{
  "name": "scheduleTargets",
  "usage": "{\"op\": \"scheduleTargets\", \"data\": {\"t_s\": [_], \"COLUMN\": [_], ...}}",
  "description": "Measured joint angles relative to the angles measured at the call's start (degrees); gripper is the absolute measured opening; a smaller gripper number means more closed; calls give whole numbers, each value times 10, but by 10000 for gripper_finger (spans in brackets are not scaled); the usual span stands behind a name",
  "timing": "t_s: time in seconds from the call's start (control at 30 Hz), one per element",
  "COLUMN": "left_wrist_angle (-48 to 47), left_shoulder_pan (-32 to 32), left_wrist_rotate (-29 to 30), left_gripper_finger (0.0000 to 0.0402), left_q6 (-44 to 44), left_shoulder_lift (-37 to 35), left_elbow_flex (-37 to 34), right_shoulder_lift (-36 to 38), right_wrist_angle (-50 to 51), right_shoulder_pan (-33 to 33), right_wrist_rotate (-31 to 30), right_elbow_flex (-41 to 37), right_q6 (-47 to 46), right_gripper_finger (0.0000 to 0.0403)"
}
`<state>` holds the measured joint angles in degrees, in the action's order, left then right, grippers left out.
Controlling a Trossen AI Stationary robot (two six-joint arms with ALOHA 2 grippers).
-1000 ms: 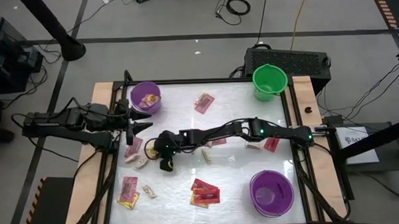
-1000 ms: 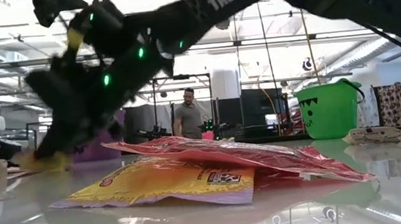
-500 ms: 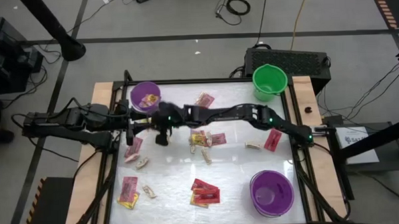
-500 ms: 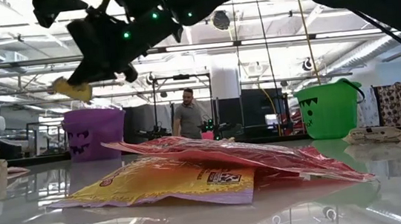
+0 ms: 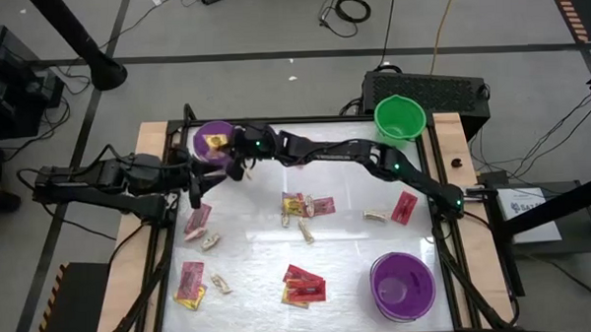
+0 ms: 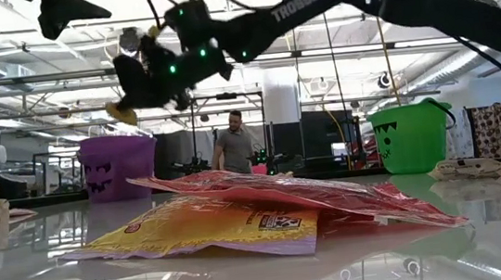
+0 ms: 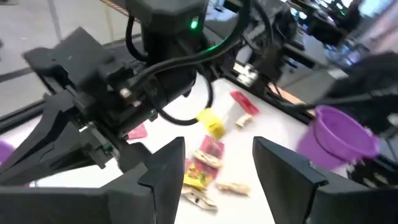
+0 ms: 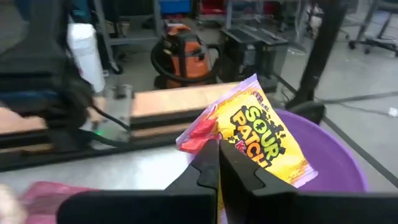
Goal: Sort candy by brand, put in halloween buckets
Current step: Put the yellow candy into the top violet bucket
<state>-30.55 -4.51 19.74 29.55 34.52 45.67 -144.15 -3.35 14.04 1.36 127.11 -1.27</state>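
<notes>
While the left gripper (image 5: pixel 200 186) waits with its fingers spread just beside the worktop's (image 5: pixel 348 248) left edge, the right arm reaches right across the top, and the right gripper (image 5: pixel 238 166) hangs at the rim of the purple bucket (image 5: pixel 214 142) in the far left corner; its fingers are pressed together on a yellow packet (image 8: pixel 261 144), which in the right wrist view hangs over the bucket's mouth; in the low view the packet (image 6: pixel 122 110) is in the air above that bucket (image 6: pixel 118 169). One more yellow piece seems to lie inside the bucket, though the high view is too coarse to be sure. A green bucket (image 5: pixel 399 120) stands in the far right corner; a second purple bucket (image 5: pixel 402 284) stands in the near right corner. Candy lies spread over the top: a small cluster (image 5: pixel 307 207) near the middle; a red packet (image 5: pixel 402 208) towards the right edge; red and yellow packets (image 5: pixel 304 285) by the near edge; more pieces (image 5: pixel 199 221) along the left edge. A person (image 6: pixel 236 148) stands in the room beyond the table.
</notes>
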Motion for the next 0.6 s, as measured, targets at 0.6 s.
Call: {"op": "scheduleTargets", "data": {"t_s": [0.6], "left_wrist_angle": [1], "left_shoulder_pan": [0], "left_wrist_rotate": [112], "left_gripper_finger": [196], "left_q6": [62], "left_shoulder_lift": [49], "left_elbow_flex": [0], "right_shoulder_lift": [-20], "right_wrist_angle": [-20], "right_shoulder_pan": [22], "right_wrist_rotate": [4], "right_elbow_flex": [0], "right_q6": [19], "right_gripper_finger": [91]}}
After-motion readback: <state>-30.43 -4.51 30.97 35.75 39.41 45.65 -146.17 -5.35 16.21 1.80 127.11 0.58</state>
